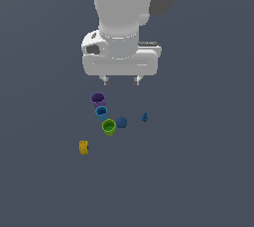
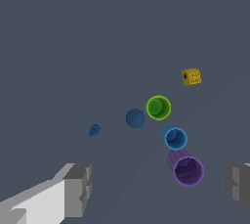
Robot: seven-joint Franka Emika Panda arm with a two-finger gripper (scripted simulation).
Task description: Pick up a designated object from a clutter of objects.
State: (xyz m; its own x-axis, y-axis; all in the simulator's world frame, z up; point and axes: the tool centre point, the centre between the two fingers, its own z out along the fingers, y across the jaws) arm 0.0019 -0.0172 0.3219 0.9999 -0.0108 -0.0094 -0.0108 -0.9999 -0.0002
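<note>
On the flat grey tabletop (image 1: 208, 171), whose edges lie outside both views, the small yellow block (image 1: 84, 147) sits farthest toward the exterior view's left, alone and well apart from the other pieces, with nothing touching it. Next to the right comes a slanting row of three little cups standing mouth up: a purple cup (image 1: 97, 99) farthest from that camera, a blue cup (image 1: 101, 111) just beside it, and a green cup (image 1: 109, 127) nearest the yellow piece. Just beside the green cup, on its right, rests a dark blue ball (image 1: 121, 122), and a tiny blue cone (image 1: 145, 117) stands a little farther right, apart from the ball. Above the cluster hangs the white arm (image 1: 124, 18) with its claw (image 1: 121, 80) pointing down, its two fingertips spread wide and holding nothing; it hovers clear of everything, roughly over the purple cup's far side. From the wrist view, the pale fingers (image 2: 78, 189) frame the scene with the purple cup closest between them.
</note>
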